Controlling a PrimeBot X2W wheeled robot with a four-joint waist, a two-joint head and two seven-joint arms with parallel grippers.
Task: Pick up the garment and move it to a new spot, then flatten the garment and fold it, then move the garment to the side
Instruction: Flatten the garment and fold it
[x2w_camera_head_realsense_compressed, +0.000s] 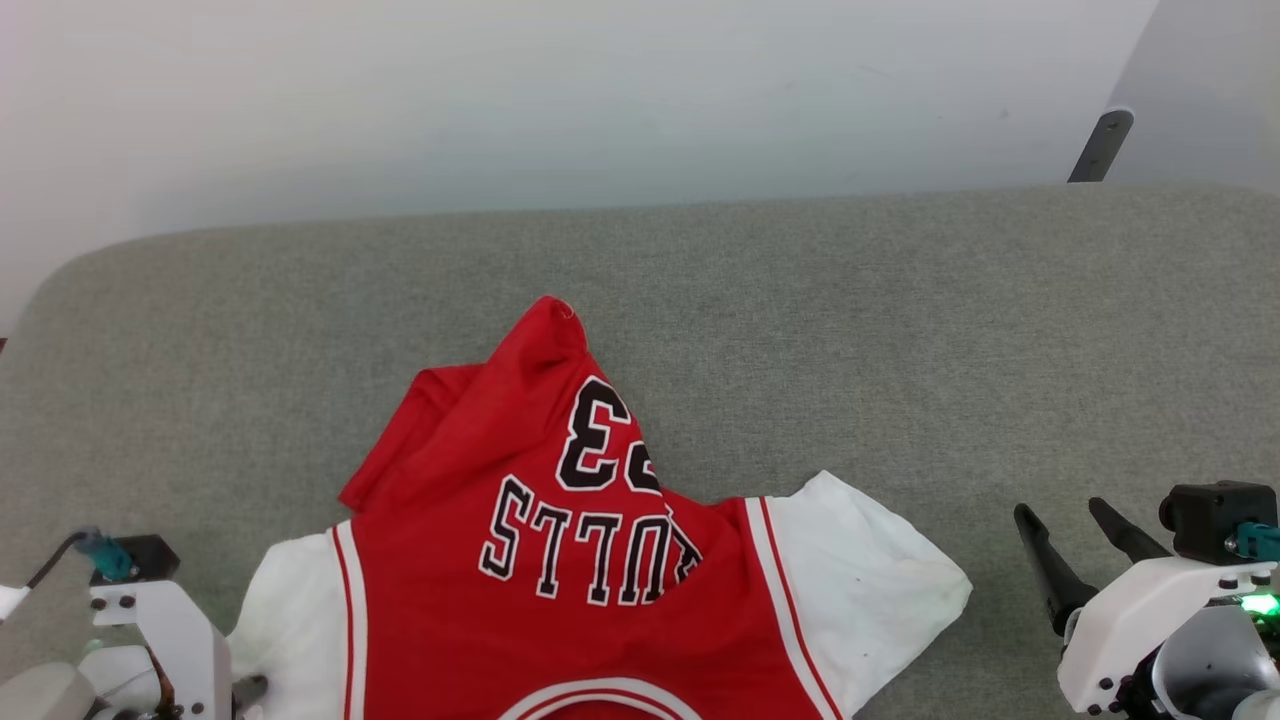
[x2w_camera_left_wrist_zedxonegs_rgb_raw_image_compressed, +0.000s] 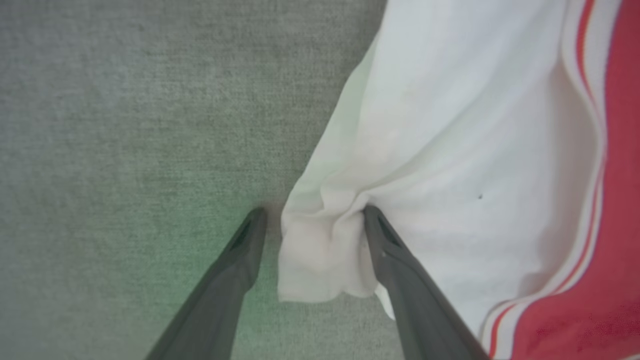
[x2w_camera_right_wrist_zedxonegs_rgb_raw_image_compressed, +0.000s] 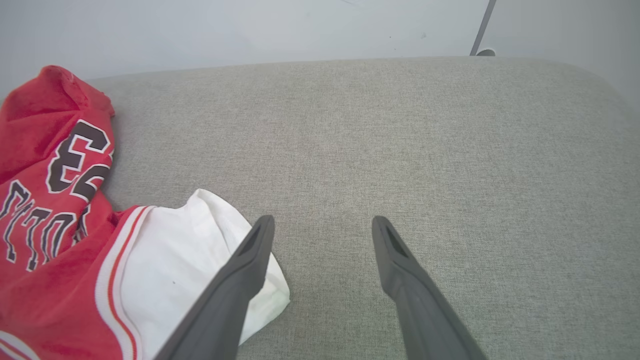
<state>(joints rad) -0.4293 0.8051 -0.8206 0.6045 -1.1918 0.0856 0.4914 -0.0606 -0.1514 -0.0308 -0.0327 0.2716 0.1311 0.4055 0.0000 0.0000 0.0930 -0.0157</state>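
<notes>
The garment (x2w_camera_head_realsense_compressed: 590, 610), a red jersey with white sleeves, lies crumpled on the grey cushion, lettered side up and upside down to me, its lower part bunched into a peak. In the left wrist view my left gripper (x2w_camera_left_wrist_zedxonegs_rgb_raw_image_compressed: 312, 212) is open, its fingers straddling the puckered corner of the white sleeve (x2w_camera_left_wrist_zedxonegs_rgb_raw_image_compressed: 450, 125), and the right finger (x2w_camera_left_wrist_zedxonegs_rgb_raw_image_compressed: 395, 255) presses into the cloth. My right gripper (x2w_camera_head_realsense_compressed: 1058, 507) hovers open to the right of the other white sleeve (x2w_camera_head_realsense_compressed: 870, 590). Nothing is between its fingers (x2w_camera_right_wrist_zedxonegs_rgb_raw_image_compressed: 322, 220), and its left finger is clear of that sleeve's (x2w_camera_right_wrist_zedxonegs_rgb_raw_image_compressed: 185, 255) edge.
The grey padded surface (x2w_camera_head_realsense_compressed: 900, 330) stretches wide, bare to the right and behind the jersey. A pale wall rises past its far edge. A dark metal leg (x2w_camera_head_realsense_compressed: 1100, 145) stands at the upper right beyond the cushion.
</notes>
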